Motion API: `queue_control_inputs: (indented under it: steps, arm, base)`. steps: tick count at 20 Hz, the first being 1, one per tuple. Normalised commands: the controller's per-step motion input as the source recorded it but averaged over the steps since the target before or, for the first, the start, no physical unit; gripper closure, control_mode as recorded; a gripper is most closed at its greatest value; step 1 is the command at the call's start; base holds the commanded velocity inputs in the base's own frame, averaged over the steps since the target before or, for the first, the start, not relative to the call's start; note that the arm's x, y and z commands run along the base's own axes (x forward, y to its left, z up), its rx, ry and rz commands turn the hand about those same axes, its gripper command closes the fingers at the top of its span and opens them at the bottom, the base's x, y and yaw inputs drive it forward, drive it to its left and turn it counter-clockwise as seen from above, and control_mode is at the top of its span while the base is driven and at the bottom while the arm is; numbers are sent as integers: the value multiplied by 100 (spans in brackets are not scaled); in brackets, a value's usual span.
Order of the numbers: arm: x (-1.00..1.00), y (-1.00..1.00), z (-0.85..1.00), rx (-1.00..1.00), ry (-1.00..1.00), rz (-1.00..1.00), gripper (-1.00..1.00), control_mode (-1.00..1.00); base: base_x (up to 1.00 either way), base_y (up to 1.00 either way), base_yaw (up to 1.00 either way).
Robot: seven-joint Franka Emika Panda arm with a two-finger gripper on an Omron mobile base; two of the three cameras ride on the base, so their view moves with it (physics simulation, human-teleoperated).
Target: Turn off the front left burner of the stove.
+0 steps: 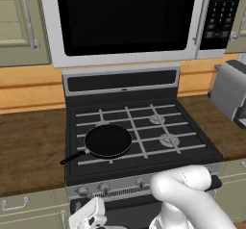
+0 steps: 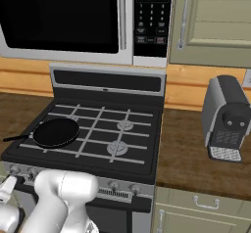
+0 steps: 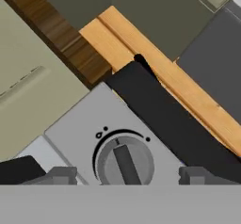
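Black and wide, the stove (image 1: 139, 127) sat between two stretches of wooden counter (image 1: 29, 151) in the left base view, its pale grate bars running out to a raised rim on every side. On the front left burner (image 1: 108, 141) rested a frying pan (image 1: 108, 140), whose handle reached past the cooktop's left front edge toward the counter. Two bare burner caps lay well apart from it on the right half. Below ran the silver knob strip (image 1: 110, 187), and low at the frame's bottom the white hand hung just in front of its left end, beside the cabinet drawer (image 1: 19, 204). A microwave (image 1: 125, 19) overhung the back panel, leaving open room above the grates.

From the right base view, the stove (image 2: 98, 129) had the pan (image 2: 56, 132) on its near left corner, over the front left burner (image 2: 56, 131), with free counter to the right up to a coffee machine (image 2: 226, 119). The white arm covered part of the knob strip (image 2: 117, 185).

Through the hand view, a round grey knob (image 3: 124, 161) on its silver panel sat close and centred between the two dark fingertips (image 3: 56, 175). The gripper (image 3: 126, 176) had its jaws spread wide to either side of the knob, neither tip touching it. Beyond the panel's edge ran the black cooktop rim, then the pale wood
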Motion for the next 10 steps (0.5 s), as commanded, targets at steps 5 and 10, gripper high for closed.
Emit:
queue_control_inputs:
  steps: [5,10]
  arm:
    - [41,33,-14,-2,2,2,-100,-100]
    - [-3,2,1,0,-6,0,-100,-100]
  base:
    - [0,0,0]
    - [0,0,0]
